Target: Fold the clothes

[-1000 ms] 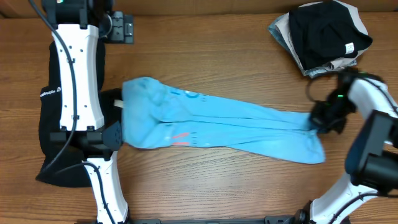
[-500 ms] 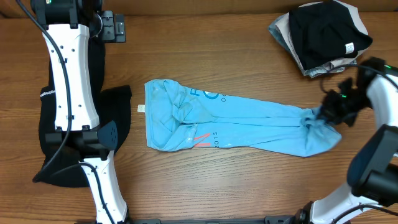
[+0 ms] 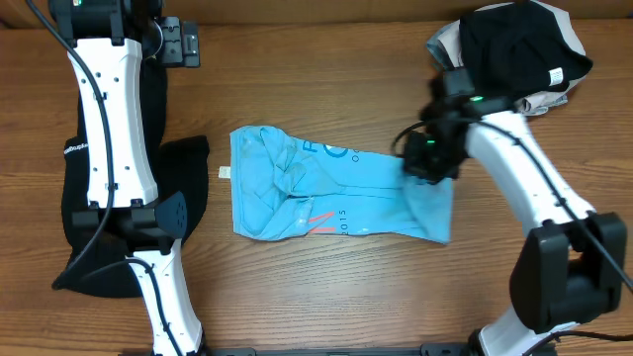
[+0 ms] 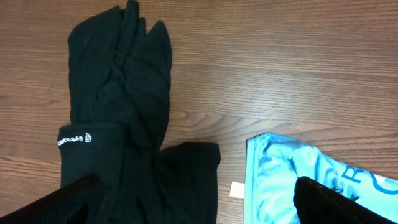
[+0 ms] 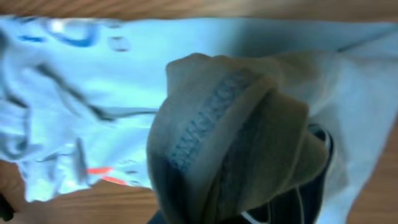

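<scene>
Gripping blue T-shirt [image 3: 326, 193] by its bunched hem in my right end effector [image 3: 427, 158], over shirt's right end, middle of table [image 3: 326, 297]. Left end effector [image 3: 181, 44] spread wide near far-left corner, above black garment [image 4: 118, 106].

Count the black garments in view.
2: a loose black garment at the left; a folded black garment atop the top-right stack, which may hide more.

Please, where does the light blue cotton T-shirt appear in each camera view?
Overhead: the light blue cotton T-shirt lies stretched across the middle of the picture.
Left wrist: only one end of it shows, at the bottom right.
Right wrist: it fills the picture, with its hem bunched in the middle.
Shared landmark: the ring-shaped printed letter.
</scene>
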Action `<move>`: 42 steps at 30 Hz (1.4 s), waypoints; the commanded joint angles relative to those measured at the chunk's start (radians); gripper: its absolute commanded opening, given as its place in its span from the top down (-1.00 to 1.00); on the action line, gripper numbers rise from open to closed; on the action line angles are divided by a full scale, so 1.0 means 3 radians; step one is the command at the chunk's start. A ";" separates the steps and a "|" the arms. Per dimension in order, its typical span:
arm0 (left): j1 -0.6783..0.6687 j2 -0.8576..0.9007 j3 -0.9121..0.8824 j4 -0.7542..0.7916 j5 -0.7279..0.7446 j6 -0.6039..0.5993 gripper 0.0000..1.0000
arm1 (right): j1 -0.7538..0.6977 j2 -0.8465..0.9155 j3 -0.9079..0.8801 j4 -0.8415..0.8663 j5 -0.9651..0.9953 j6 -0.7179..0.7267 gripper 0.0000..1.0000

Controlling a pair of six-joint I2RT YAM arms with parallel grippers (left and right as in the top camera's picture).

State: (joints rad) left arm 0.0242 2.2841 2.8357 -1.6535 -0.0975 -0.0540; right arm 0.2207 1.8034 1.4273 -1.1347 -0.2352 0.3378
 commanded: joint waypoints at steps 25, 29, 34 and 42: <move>0.0005 -0.0050 -0.0505 0.0352 0.0045 -0.0070 -1.00 | 0.0242 -0.0083 -0.0337 0.0440 0.0722 0.0160 -0.35; 0.0004 -0.0050 -0.0594 0.0397 0.0045 -0.0070 -1.00 | 0.0242 -0.0083 -0.0612 0.0777 0.0717 0.0080 -0.25; 0.0005 -0.0050 -0.0627 0.0393 0.0043 -0.0070 -1.00 | 0.0242 -0.0083 -0.0827 0.1017 0.0682 -0.0008 -0.13; 0.0004 -0.0050 -0.0627 0.0366 0.0155 -0.0070 -1.00 | 0.0242 -0.0083 -0.0872 0.1203 0.0455 -0.0107 0.40</move>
State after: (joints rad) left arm 0.0242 2.2841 2.6556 -1.5417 -0.0788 -0.0540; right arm 0.2913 1.8034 1.1702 -0.7795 -0.0727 0.3206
